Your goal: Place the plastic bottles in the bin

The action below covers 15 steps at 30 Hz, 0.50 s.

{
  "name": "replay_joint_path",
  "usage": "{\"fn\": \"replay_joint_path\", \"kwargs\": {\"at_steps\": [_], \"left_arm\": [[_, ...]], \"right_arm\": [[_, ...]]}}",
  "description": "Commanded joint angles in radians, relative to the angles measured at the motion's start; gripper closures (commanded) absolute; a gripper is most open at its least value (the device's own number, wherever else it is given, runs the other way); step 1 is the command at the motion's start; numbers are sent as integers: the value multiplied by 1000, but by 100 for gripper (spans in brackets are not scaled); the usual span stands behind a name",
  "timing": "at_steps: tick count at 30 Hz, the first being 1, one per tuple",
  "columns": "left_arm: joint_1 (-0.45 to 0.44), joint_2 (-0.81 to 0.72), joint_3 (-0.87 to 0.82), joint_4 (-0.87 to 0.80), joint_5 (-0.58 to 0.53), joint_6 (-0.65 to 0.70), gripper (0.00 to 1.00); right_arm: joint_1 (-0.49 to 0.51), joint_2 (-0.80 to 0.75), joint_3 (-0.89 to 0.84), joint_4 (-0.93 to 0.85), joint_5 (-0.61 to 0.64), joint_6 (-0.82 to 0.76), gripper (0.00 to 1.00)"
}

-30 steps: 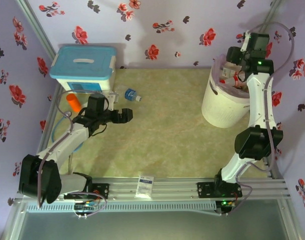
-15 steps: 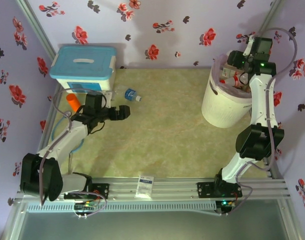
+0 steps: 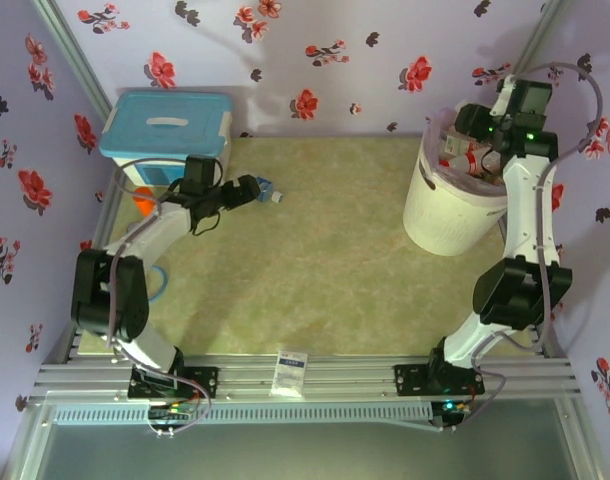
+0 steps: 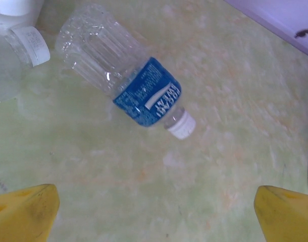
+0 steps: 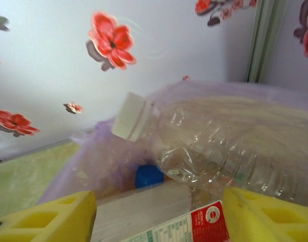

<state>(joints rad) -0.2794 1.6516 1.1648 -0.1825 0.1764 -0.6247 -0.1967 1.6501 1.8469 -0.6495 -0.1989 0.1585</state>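
**Hidden or cropped.** In the top view the bin (image 3: 447, 205) stands at 2 o'clock on the tabletop (image 3: 335, 270). The right arm covers much of its mouth, so the things inside show merely as red-and-white scraps. The orange cylinder (image 3: 142, 203), at 9 o'clock, is half hidden behind the left arm. In the left wrist view a white-capped bottle (image 4: 22, 48) is cut off at 10 o'clock. In the right wrist view a carton with red and green print is cropped by the lower edge. A blue cap (image 5: 149, 175) peeks from under a crumpled clear bottle (image 5: 219, 146) lying on the pale liner (image 5: 93, 161).

**Pose.** The left arm reaches low toward 11 o'clock. The left gripper (image 3: 251, 190) sits just short of the blue-labelled bottle (image 3: 267, 190), which lies on its side near the box with the light-blue lid (image 3: 165, 135). Its jaws are spread wide with nothing between them. The right arm stands tall and bends over at the wrist, with the right gripper (image 3: 472, 122) above the bin's mouth. Its jaws are parted above the carton.

**Room.** The box hems the blue-labelled bottle at its 9 o'clock. Open tabletop stretches from the bottle toward 3 and 6 o'clock. The bin sits close to the right wall.
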Motion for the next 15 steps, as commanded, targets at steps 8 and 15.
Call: {"fn": "replay_joint_path", "kwargs": {"at_steps": [8, 15], "left_arm": [[-58, 271, 215, 23, -127, -283, 1], [-57, 368, 214, 132, -190, -477, 2]], "right_arm": [[28, -200, -42, -2, -46, 18, 30], [92, -270, -59, -51, -17, -14, 30]]}}
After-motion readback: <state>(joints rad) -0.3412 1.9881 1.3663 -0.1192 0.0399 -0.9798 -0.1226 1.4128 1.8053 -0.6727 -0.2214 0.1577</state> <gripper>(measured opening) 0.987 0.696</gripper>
